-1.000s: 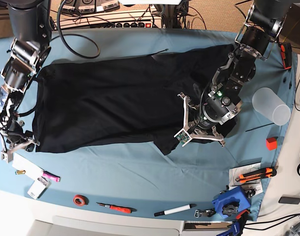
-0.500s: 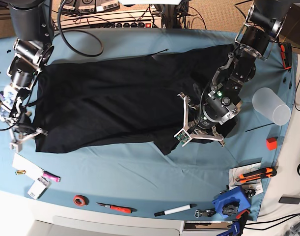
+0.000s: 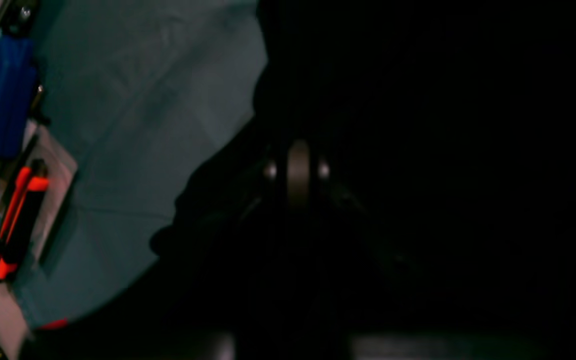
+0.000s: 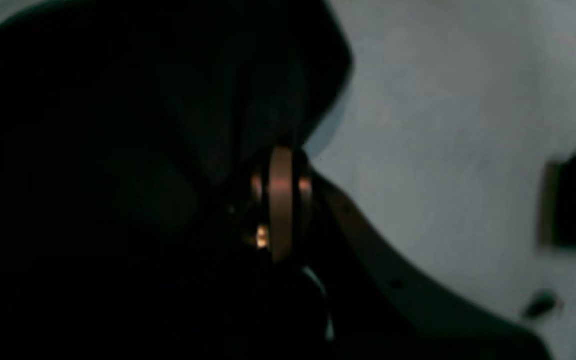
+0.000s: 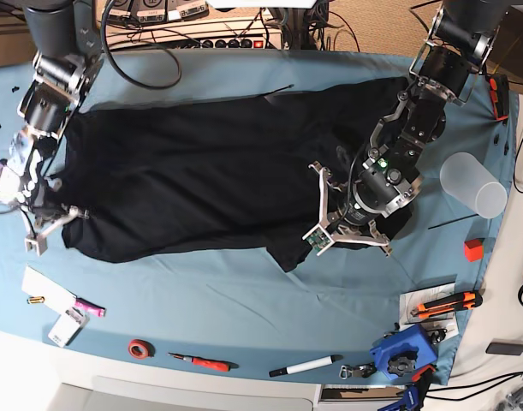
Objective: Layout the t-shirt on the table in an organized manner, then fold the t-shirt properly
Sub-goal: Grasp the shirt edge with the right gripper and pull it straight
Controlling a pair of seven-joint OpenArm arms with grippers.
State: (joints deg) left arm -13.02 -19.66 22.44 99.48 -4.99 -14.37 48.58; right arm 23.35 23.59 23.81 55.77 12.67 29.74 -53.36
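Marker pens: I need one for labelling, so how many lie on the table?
1: a white marker pen with a black cap, near the table's front edge, right of the red-handled cutter. Others may be hidden under the t-shirt.

Legible text, labels, brands, numbers, signs: you find none. The t-shirt (image 5: 210,171) shows you only plain black cloth, no print or tag facing the cameras. The marker (image 5: 306,366), the white cards (image 5: 47,289) and the blue tool (image 5: 402,351) at the edge of the surface (image 5: 244,291) are too small for you to read. Both wrist views are too dark and blurred.
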